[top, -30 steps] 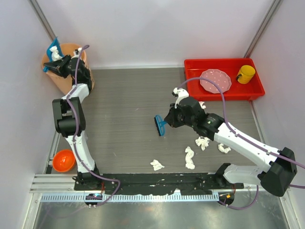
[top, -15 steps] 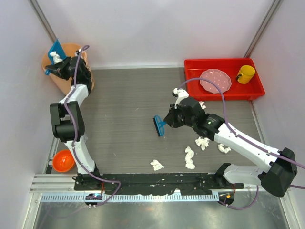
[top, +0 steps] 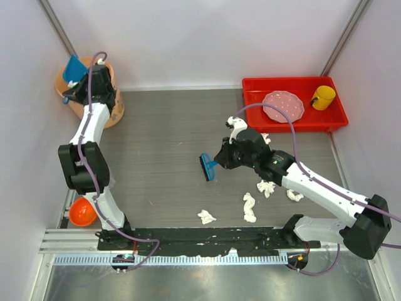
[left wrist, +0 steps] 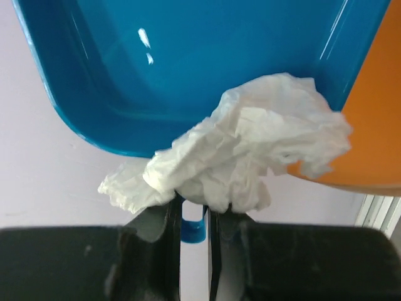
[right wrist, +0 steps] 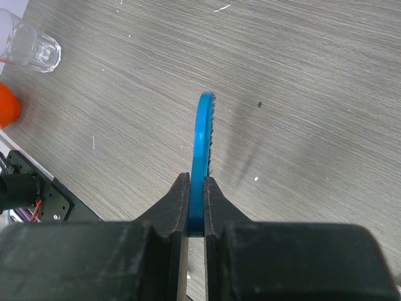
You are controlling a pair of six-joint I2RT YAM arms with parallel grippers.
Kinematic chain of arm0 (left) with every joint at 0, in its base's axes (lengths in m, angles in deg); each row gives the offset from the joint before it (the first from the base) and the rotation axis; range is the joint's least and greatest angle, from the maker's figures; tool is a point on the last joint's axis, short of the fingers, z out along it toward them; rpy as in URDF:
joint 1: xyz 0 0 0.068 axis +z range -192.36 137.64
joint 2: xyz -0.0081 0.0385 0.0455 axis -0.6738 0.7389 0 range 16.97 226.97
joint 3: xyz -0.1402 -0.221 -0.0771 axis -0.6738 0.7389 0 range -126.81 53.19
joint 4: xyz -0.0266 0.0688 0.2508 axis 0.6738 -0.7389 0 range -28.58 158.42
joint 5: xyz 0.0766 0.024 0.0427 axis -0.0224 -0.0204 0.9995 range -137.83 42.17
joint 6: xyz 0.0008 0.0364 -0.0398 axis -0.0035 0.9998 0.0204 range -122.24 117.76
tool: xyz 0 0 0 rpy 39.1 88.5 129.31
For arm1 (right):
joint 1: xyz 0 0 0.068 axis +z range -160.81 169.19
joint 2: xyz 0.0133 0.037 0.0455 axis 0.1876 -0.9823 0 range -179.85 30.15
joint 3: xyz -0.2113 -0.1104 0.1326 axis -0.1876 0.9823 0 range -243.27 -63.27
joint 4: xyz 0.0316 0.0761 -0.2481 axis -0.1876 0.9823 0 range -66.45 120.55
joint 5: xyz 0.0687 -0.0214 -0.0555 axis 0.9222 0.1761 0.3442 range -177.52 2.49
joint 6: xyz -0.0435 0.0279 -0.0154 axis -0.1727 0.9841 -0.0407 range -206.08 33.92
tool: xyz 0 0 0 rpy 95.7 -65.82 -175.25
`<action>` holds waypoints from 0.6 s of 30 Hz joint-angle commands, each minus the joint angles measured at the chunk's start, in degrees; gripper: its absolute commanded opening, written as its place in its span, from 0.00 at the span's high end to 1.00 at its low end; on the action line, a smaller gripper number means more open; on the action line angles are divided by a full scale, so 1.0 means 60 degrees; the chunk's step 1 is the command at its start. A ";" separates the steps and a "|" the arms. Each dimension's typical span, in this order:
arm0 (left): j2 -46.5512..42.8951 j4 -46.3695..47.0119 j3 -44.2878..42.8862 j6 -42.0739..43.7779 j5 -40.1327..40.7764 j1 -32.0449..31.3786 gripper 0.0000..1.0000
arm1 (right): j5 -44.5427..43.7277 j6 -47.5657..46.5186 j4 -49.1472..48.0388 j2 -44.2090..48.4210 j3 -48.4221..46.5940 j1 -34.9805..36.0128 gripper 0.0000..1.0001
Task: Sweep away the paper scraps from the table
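Top external view: the right end effector (top: pixel 220 158) sits near the middle of the frame, pressed together on the handle of a blue brush (top: pixel 207 167). The brush head juts toward the left, its long edge running from upper left to lower right. Most of the loose paper scraps (top: pixel 249 207) lie on the tabletop (top: pixel 163 132) below and to the right of that brush, toward the lower centre of the frame. One more sits above the arm, close to the red tray (top: pixel 250 106). The right arm is plainly the nearer one to all of them.

The left arm reaches to the upper left corner. Its left end effector (left wrist: pixel 194 216) pinches the handle of a blue dustpan (left wrist: pixel 188 56) held up beside the orange bin (left wrist: pixel 376 125). In the left wrist view a crumpled wad (left wrist: pixel 244 150) rests at the pan's lower lip right above the fingers. It overhangs the edge, with the bin's wall to its right.

As I judge it, emptying comes first, so the pan must tip toward the bin on that right side. The pan is well apart from the scraps, so sweeping has nothing to sweep into yet.
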 commanded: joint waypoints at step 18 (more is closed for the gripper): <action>0.0751 1.1083 0.1999 0.9941 0.0871 0.0087 1.00 | 0.0189 0.0137 -0.0647 0.0496 0.0152 0.0034 0.99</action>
